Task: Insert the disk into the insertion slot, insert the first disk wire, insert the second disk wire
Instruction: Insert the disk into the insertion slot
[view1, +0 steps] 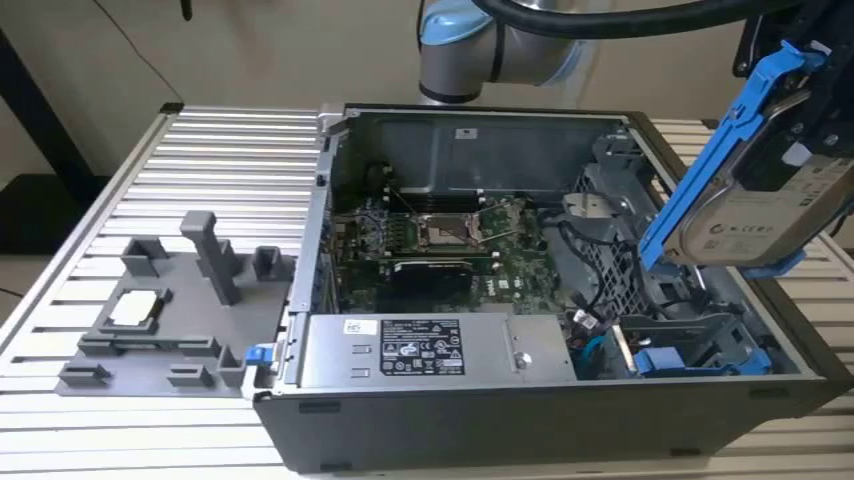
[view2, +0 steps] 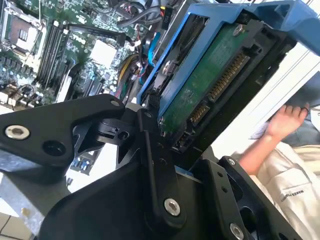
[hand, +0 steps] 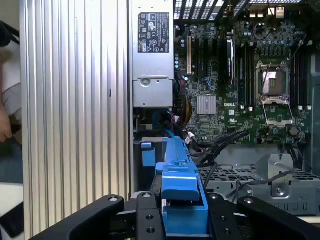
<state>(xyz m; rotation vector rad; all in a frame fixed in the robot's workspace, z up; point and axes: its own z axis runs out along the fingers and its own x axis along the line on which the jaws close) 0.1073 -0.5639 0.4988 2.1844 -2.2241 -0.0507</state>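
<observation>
Firmly closed on the disk (hand: 179, 172), the gripper (hand: 184, 212) clamps the blue carrier frame between its black fingers (hand: 147, 216), one on each side, in the first wrist view. In the second wrist view the disk's green circuit-board underside and its row of connector pins face the camera.

Taking the silver power-supply box (view1: 414, 350) as the landmark, the disk (view1: 761, 215) hangs high above it and well off to the exterior view's right. It is steeply tilted, pale label outward, with its lower end over the case's right-hand end. It touches nothing but the claw.

The insertion slot (view1: 681, 330) sits low in the computer case (view1: 534, 425), near the power-supply box on the exterior view's right, with blue plastic fittings at its base. The disk is above it and apart from it. Loose black and blue cables (view1: 590, 335) lie between the box and the slot.

Behind the box is the green motherboard (view1: 427, 235), and a perforated grey cage (view1: 607, 255) stands behind the slot.

Outside the case, to the exterior view's left of the box, a grey fixture plate (view1: 174, 310) with upright pegs rests on the slatted table (view1: 227, 150). A person's hand (view2: 289, 119) shows beyond the disk in the second wrist view.
</observation>
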